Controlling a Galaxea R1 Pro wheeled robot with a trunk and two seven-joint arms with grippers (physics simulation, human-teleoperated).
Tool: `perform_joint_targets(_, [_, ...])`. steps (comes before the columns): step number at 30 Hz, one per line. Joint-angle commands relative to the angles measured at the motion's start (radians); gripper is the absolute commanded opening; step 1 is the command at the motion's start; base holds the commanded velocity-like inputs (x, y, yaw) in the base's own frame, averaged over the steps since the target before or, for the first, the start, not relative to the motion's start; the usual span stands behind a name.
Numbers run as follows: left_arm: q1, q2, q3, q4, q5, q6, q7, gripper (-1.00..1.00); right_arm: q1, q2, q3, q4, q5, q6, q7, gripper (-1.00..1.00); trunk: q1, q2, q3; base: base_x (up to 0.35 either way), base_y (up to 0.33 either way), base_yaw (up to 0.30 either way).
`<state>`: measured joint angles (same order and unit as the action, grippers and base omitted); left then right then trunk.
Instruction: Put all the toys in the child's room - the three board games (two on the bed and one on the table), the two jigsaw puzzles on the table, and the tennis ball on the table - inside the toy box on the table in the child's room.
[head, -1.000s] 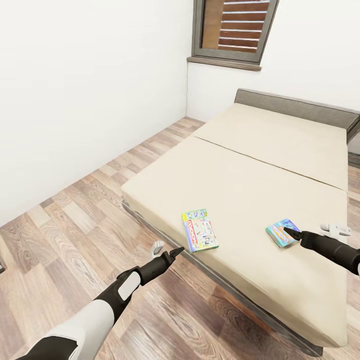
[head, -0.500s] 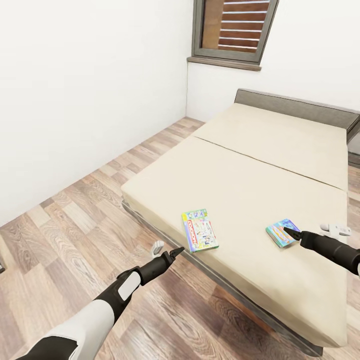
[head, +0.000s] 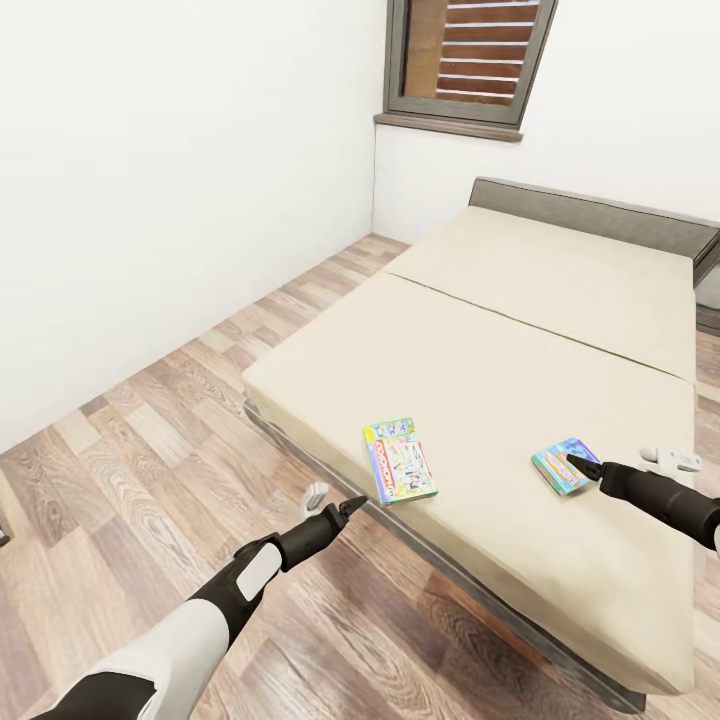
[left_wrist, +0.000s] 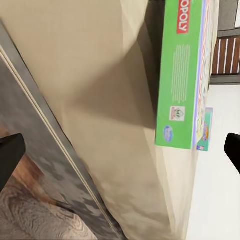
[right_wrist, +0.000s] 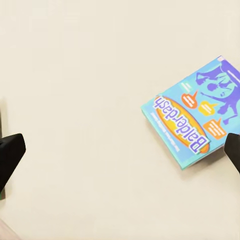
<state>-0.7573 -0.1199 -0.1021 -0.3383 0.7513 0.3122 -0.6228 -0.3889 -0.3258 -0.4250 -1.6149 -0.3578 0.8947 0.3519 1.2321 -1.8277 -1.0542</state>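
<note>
Here the spread right gripper (right_wrist: 120, 150) hovers empty above the Balderdash box (right_wrist: 195, 112), its title legible; left gripper (left_wrist: 120, 150), gaping, faces the Monopoly box (left_wrist: 181, 75).

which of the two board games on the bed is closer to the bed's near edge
The Monopoly box, the green-sided one. It lies by the bed edge in front of the left gripper; the blue Balderdash box sits further in.

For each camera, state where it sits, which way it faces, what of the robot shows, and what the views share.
Head view: on the head, looking forward and down over the beige bed; both arms show, left gripper and right gripper.
Left wrist view: near that gripper, facing the bed's edge and the green Monopoly box; dark fingertips show.
Right wrist view: looking down on the blue Balderdash box; fingertips show.
Shared: each wrist's box also appears in the head view.
</note>
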Motion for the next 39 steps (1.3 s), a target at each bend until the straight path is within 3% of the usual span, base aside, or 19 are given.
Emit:
perform_joint_targets(1, [0.000, 0.000, -0.003, 0.000, 0.011, 0.008, 0.000, 1.00, -0.001, 0.000, -0.002, 0.000, 0.005, 0.005, 0.008, 1.00, 0.000, 0.000, -0.001, 0.000, 0.000, 0.000])
perform_joint_targets(39, [-0.033, -0.014, 0.004, 0.001, 0.022, 0.011, 0.024, 1.00, -0.001, 0.001, 0.000, 0.000, 0.005, 0.004, 0.009, 1.00, 0.000, 0.000, -0.001, 0.000, 0.000, 0.000])
